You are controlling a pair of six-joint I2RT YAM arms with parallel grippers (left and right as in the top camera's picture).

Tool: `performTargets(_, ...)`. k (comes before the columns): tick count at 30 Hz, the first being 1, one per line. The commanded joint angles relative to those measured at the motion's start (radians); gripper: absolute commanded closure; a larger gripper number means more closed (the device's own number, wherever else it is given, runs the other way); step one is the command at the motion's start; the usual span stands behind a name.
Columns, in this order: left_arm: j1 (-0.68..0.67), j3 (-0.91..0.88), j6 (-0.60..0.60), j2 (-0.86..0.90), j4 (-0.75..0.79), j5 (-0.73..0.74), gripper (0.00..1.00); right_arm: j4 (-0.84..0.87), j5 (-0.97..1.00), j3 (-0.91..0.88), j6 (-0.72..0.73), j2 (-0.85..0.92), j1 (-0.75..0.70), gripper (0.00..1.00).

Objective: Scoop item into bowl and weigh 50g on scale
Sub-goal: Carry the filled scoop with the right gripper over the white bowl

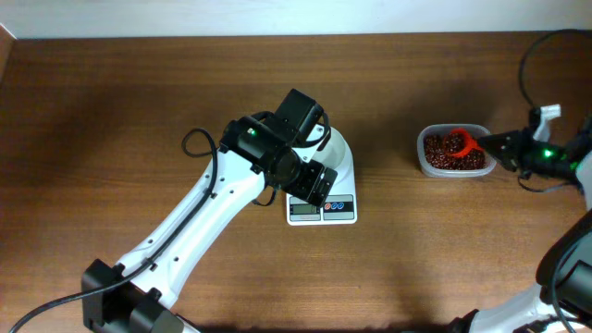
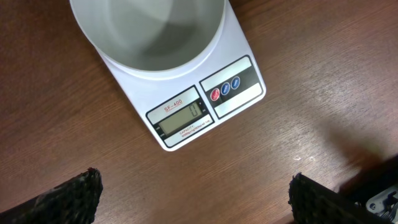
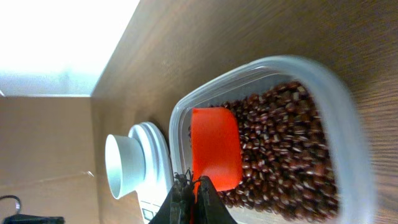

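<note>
The white bowl [image 2: 149, 31] stands empty on the white scale [image 2: 186, 99], whose display reads 0. From overhead the bowl [image 1: 338, 148] and scale [image 1: 324, 210] are partly hidden under my left arm. My left gripper [image 2: 193, 199] is open and empty, above the table just in front of the scale; it also shows overhead [image 1: 313, 183]. The dark reddish-brown beans [image 3: 280, 143] fill a clear plastic tub [image 3: 339, 99]. My right gripper [image 3: 193, 186] is shut on the handle of an orange-red scoop [image 3: 214, 146], which lies on the beans with no beans visible in it.
The tub [image 1: 424, 139] stands on the brown wooden table, right of the scale, with my right gripper [image 1: 485, 143] at its right side. A pale wall runs along the table's far edge. Black cables hang at the far right.
</note>
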Motion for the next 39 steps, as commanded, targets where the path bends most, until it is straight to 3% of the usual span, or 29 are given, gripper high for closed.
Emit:
performTargets(1, -0.002, 0.016, 0.002, 0.0, 0.001, -0.004, 0.01, -0.011, -0.126, -0.006, -0.006, 0.005, -0.058, 0.96)
performTargets(10, -0.002, 0.016, 0.002, 0.0, 0.001, -0.004, 0.01, -0.03, -0.327, -0.006, 0.024, 0.005, -0.075, 0.96)
performTargets(21, -0.002, 0.016, 0.002, 0.0, 0.001, -0.004, 0.01, -0.037, -0.345, -0.006, 0.043, 0.005, 0.035, 0.96)
performTargets(25, -0.002, 0.016, 0.002, 0.0, 0.001, -0.004, 0.01, -0.006, -0.342, -0.006, 0.068, 0.005, 0.189, 0.96)
performTargets(33, -0.002, 0.016, 0.002, 0.0, 0.001, -0.004, 0.01, 0.28, -0.228, -0.006, 0.32, 0.004, 0.558, 0.96)
performTargets(39, -0.002, 0.016, 0.002, 0.0, 0.001, -0.004, 0.01, 0.415, -0.179, 0.013, 0.335, 0.001, 0.675, 0.96)
